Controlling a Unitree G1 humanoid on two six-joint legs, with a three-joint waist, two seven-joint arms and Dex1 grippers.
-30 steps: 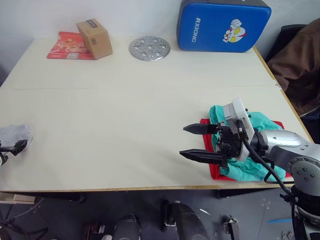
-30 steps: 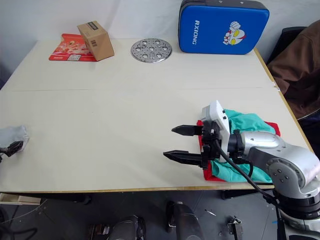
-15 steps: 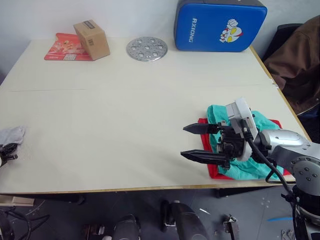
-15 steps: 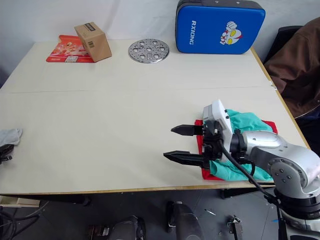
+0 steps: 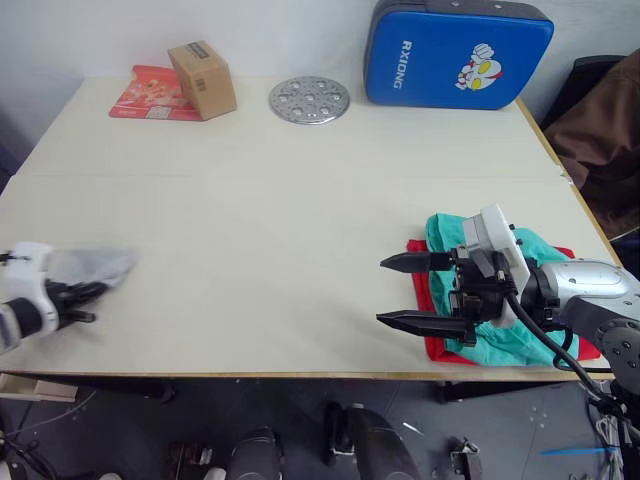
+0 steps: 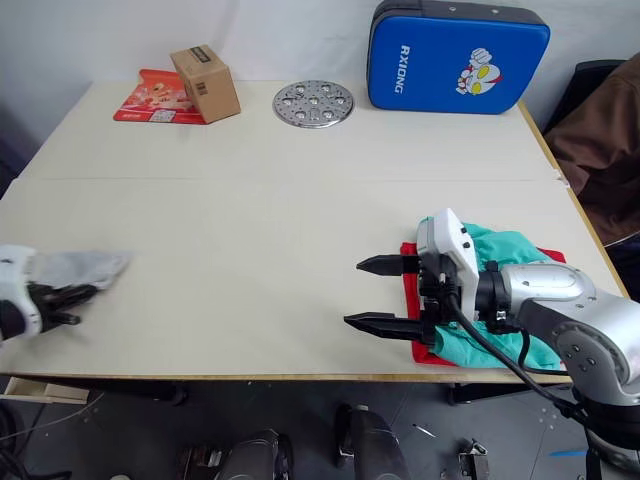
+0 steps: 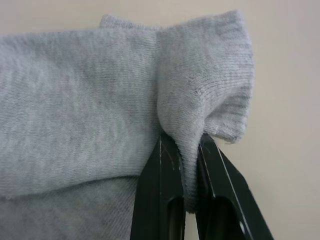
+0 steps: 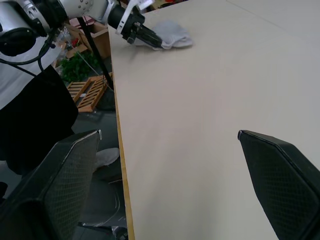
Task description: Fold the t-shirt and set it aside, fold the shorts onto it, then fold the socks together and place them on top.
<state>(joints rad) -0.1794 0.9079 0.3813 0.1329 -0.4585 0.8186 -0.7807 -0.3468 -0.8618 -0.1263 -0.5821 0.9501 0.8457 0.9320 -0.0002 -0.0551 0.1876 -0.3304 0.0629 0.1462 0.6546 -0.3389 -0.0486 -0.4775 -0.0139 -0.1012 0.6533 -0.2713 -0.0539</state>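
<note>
Two tools worked over the cream tabletop (image 5: pixel 280 230). The left tool (image 5: pixel 82 296) was clamped on the grey socks (image 5: pixel 88 266) at the tabletop's near left edge; in the left wrist view a fold of knit (image 7: pixel 200 100) sat pinched between its black fingers (image 7: pixel 165 185), with the rest of the fabric spread past the fingertips. The right tool (image 5: pixel 408 292) hovered near the front right of the tabletop, its two fingers wide apart with nothing between them, pointing across the bare surface toward the left tool. Directly beneath this tool's wrist lay the teal shorts (image 5: pixel 500 320), bunched on top of the red t-shirt (image 5: pixel 432 345), whose edge showed beneath them on the side nearest the fingers and along the front. The socks lay well apart from that stack, far ahead of the right tool's fingertips. Far beyond both tools, at the back edge, stood a blue case (image 5: pixel 458 55), a round perforated metal disc (image 5: pixel 309 99), and a cardboard box (image 5: pixel 202 79) resting on a red packet (image 5: pixel 150 92). A brown jacket (image 5: pixel 610 130) hung off the tabletop's right side.
</note>
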